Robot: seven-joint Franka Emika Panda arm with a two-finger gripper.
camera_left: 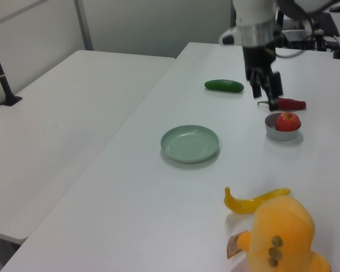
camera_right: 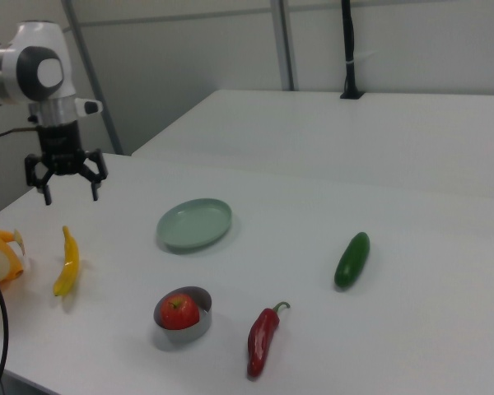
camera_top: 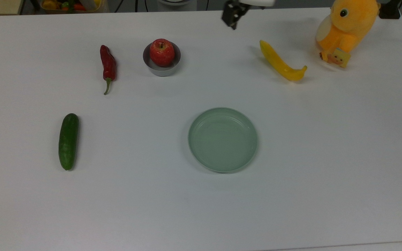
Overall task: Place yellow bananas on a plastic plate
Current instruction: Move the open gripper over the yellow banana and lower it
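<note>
Banana (camera_top: 280, 62) lay flat on the white desk (camera_top: 326, 157) in the upper right of the top view, between the orange plush toy (camera_top: 347, 29) and the middle of the desk, touching nothing else. In the right view the banana (camera_right: 67, 260) sat low on the left side, and in the left view it (camera_left: 254, 200) was near the bottom, just behind the toy. The green plate (camera_top: 222, 139) was empty in the middle of the top view, well apart from the banana. The gripper (camera_right: 66, 183) hung in the air above the desk, and in the right view its two fingers (camera_right: 46, 195) were spread wide with nothing between them. In the top view the gripper (camera_top: 231, 15) was at the top edge, up and to the left of the banana. The banana looked light and smooth, maybe a toy one, so it would likely be stiff and a bit slippery. It was long, thin and bent, so I think the best place to take hold was the fat middle, with the fingers on its two long sides. A grab near the thin stem tip could let it swing or slip out. It lay slanted in the top view, so the fingers would need to turn to match it. A red apple (camera_top: 162, 52) in a grey bowl (camera_top: 161, 69), a red pepper (camera_top: 108, 66) and a cucumber (camera_top: 68, 141) lay far off on the left of the top view, out of the way.
</note>
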